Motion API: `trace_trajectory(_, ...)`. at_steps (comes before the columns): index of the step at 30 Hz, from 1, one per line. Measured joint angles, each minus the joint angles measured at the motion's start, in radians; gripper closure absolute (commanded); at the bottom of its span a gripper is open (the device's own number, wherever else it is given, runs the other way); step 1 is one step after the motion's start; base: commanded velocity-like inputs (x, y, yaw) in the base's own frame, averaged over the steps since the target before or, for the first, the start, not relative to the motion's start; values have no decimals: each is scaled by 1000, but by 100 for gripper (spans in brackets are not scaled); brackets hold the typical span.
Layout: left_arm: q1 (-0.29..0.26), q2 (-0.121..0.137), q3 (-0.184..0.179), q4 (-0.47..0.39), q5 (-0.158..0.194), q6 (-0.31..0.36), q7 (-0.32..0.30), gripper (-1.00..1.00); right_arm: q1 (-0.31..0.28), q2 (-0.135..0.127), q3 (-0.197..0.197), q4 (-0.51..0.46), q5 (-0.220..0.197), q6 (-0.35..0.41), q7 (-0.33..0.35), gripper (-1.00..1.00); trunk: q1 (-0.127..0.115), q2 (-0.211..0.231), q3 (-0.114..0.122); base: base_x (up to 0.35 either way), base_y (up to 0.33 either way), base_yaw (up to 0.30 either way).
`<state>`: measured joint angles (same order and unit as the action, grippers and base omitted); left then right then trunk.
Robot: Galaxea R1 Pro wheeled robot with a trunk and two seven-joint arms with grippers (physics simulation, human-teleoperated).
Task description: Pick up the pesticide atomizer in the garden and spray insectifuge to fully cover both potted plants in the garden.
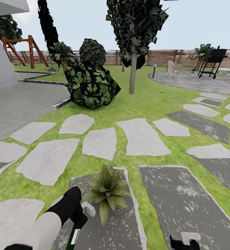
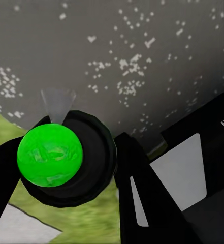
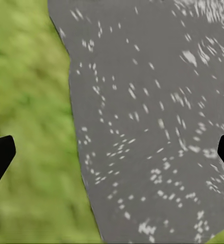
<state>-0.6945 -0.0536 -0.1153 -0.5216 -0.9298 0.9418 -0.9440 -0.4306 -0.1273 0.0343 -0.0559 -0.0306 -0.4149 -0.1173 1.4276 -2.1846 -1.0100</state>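
Head view: left gripper (image 1: 81,222) fingers closed on slim dark atomizer bottle with white label (image 1: 73,236), hanging low just beside small green rosette potted plant (image 1: 108,190) on dark grey paving slab (image 1: 179,199).

Left wrist view: black fingers (image 2: 142,193) clamp round black bottle top with bright green cap (image 2: 50,154) (likely light, rigid, smooth plastic; grip mid-body, keep nozzle clear).

Right wrist view: right gripper (image 3: 112,152) fingers spread wide, empty, over slab and lawn (image 3: 30,127).

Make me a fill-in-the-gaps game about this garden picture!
The potted plant stands on a ___ paving stone.
The left end effector grips the pesticide atomizer, whose round top is bright ___.
The right end effector is ___, holding nothing.
Missing words: grey; green; open.
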Motion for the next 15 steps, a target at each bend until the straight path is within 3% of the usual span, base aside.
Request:
trace_trajectory(10, 0, 9, -1, 9, -1, 0, -5, 100, 0, 0, 0, 0, 0, 0, 0, -100, 0, 0, 0, 4, -13, 256)
trace_trajectory(15, 0, 8, -3, 4, 0, 1, -8, 100, 0, 0, 0, 0, 0, 1, 0, -100, 0, 0, 0, 0, 0, 61)
